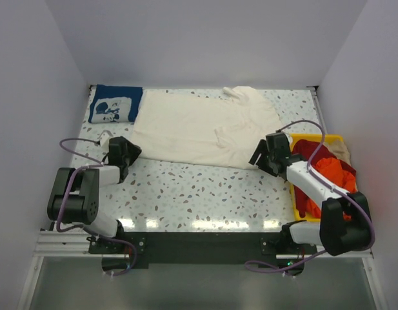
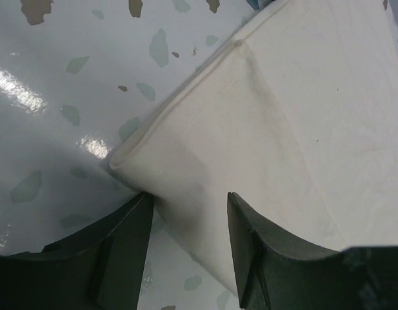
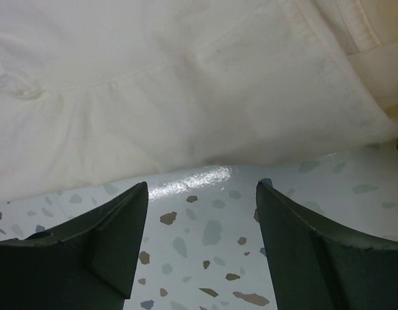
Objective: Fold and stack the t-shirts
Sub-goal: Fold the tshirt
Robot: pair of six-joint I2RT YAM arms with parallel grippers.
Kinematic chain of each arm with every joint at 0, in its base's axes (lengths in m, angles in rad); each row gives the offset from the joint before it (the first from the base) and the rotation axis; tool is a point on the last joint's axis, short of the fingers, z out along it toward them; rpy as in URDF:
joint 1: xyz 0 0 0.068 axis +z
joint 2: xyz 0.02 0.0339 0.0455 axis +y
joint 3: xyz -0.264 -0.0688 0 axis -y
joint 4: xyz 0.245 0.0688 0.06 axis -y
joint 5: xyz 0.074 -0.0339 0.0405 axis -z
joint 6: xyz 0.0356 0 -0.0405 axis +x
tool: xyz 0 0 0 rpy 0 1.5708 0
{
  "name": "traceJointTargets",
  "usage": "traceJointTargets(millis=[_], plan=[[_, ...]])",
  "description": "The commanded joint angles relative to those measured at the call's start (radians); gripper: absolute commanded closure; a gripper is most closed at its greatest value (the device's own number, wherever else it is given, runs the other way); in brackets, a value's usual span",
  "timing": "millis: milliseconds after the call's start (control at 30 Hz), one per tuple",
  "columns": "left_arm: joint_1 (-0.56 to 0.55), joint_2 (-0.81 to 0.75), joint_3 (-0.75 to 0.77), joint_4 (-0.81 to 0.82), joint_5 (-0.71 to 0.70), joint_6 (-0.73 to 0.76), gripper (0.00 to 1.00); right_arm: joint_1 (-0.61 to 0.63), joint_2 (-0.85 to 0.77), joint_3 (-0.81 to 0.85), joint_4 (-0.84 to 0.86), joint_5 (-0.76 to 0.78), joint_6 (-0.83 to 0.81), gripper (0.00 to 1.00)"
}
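The large cream t-shirt [image 1: 199,126] lies spread across the back middle of the table. My left gripper [image 1: 129,151] is open at the shirt's near left corner; in the left wrist view the hemmed corner [image 2: 186,174] reaches between the open fingers [image 2: 257,239]. My right gripper [image 1: 260,157] is open and empty just short of the shirt's near right edge [image 3: 205,129], over bare table. The navy t-shirt with white print [image 1: 113,103] lies folded at the back left. The orange-red t-shirt [image 1: 328,174] and a beige one [image 1: 341,150] sit in the yellow bin.
The yellow plastic bin [image 1: 295,204] stands at the right edge, close beside my right arm. White walls enclose the table on three sides. The speckled tabletop [image 1: 205,194] stretches between the arms.
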Motion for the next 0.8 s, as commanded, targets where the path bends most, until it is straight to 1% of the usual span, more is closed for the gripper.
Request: traceJointTargets(millis=[0, 100, 133, 233, 433, 500, 567, 600, 633, 667, 700, 767], plan=[[0.008, 0.066, 0.014, -0.008, 0.003, -0.014, 0.45, -0.002, -0.053, -0.015, -0.016, 0.093, 0.045, 0.28], [0.01, 0.093, 0.028, -0.014, 0.0, -0.009, 0.48, -0.021, -0.068, -0.03, -0.033, 0.122, 0.076, 0.22], [0.01, 0.098, 0.031, -0.014, -0.001, -0.007, 0.52, -0.028, -0.07, -0.037, -0.029, 0.122, 0.082, 0.22], [0.013, 0.113, 0.043, -0.019, -0.009, 0.0, 0.59, -0.071, -0.056, -0.055, 0.0, 0.093, 0.102, 0.22], [0.021, 0.127, 0.06, -0.019, -0.01, 0.022, 0.7, -0.096, 0.053, -0.037, 0.044, 0.096, 0.13, 0.23], [0.025, 0.127, 0.066, -0.02, -0.01, 0.032, 0.77, -0.107, 0.089, -0.032, 0.069, 0.094, 0.139, 0.23], [0.028, 0.126, 0.069, -0.019, -0.009, 0.04, 0.8, -0.107, 0.115, -0.021, 0.084, 0.097, 0.142, 0.24], [0.028, 0.123, 0.074, -0.019, -0.009, 0.045, 0.83, -0.108, 0.141, -0.015, 0.087, 0.102, 0.145, 0.24], [0.028, 0.124, 0.077, -0.023, -0.007, 0.048, 0.85, -0.107, 0.154, -0.011, 0.092, 0.105, 0.143, 0.26], [0.028, 0.12, 0.089, -0.028, -0.007, 0.06, 0.9, -0.11, 0.175, 0.0, 0.09, 0.119, 0.142, 0.27], [0.028, 0.116, 0.094, -0.033, -0.007, 0.065, 0.93, -0.11, 0.183, 0.006, 0.09, 0.123, 0.14, 0.28], [0.03, 0.103, 0.108, -0.056, -0.02, 0.068, 0.99, -0.117, 0.195, 0.032, 0.078, 0.149, 0.131, 0.47]])
